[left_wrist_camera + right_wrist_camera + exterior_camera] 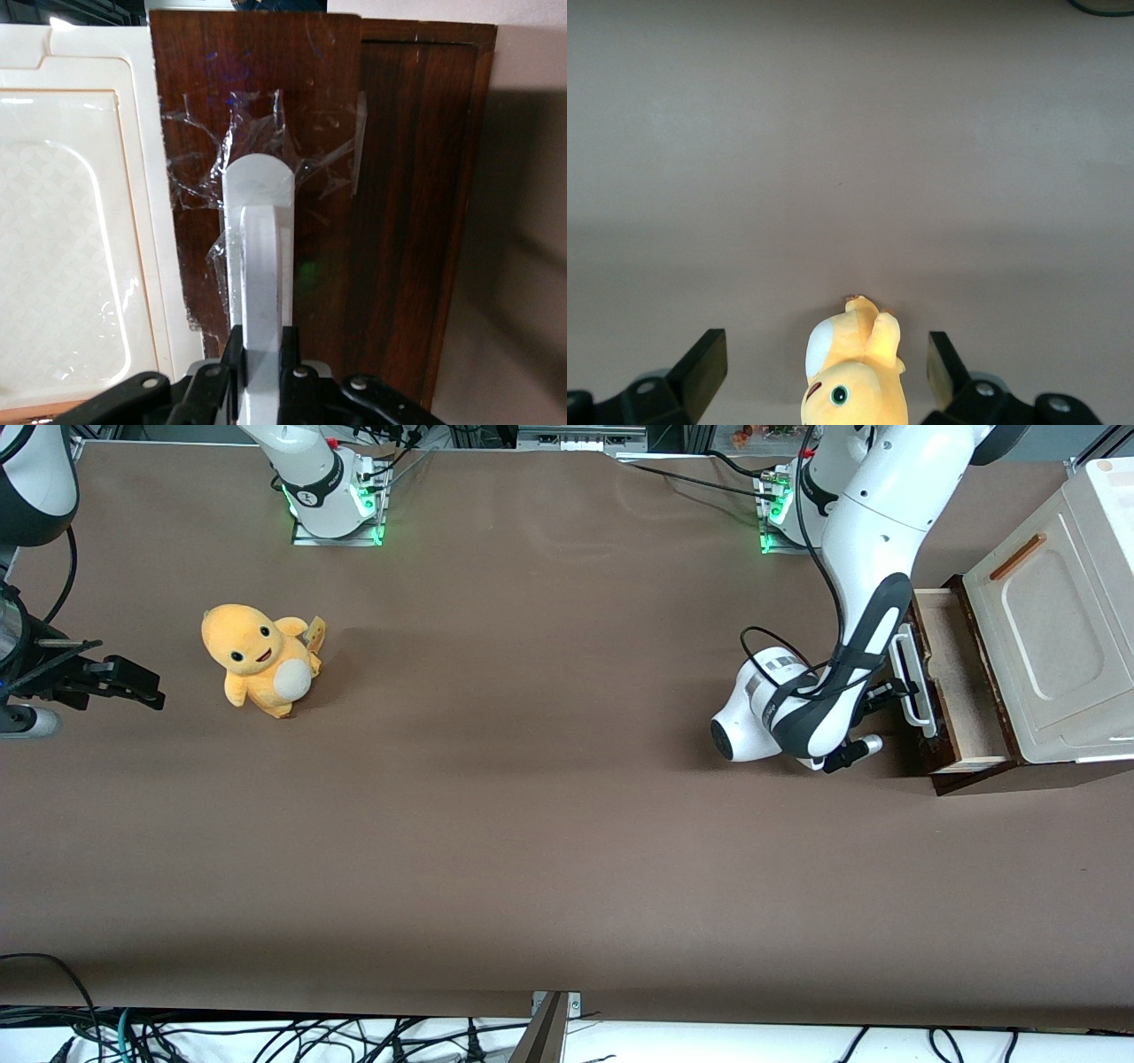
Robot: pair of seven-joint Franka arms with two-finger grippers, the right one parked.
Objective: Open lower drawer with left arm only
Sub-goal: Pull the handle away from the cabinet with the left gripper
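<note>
The lower drawer [961, 682] stands pulled partway out from under the cream cabinet, and its pale wood inside shows. Its dark brown front [328, 133] carries a long white bar handle [912, 682]. The left arm [873, 558] reaches down in front of the drawer. Its gripper [895, 688] is at the handle. In the left wrist view the gripper [260, 341] is shut on the white handle [260, 257], with a black finger [232, 350] pressed against each side of the bar. Crinkled clear tape lies on the drawer front around the handle's end.
A cream panel [1054, 629] with an orange-brown strip handle [1017, 556] sits above the drawer. A yellow plush toy [257, 660] stands toward the parked arm's end of the table. The arm bases [337, 505] are mounted farthest from the front camera.
</note>
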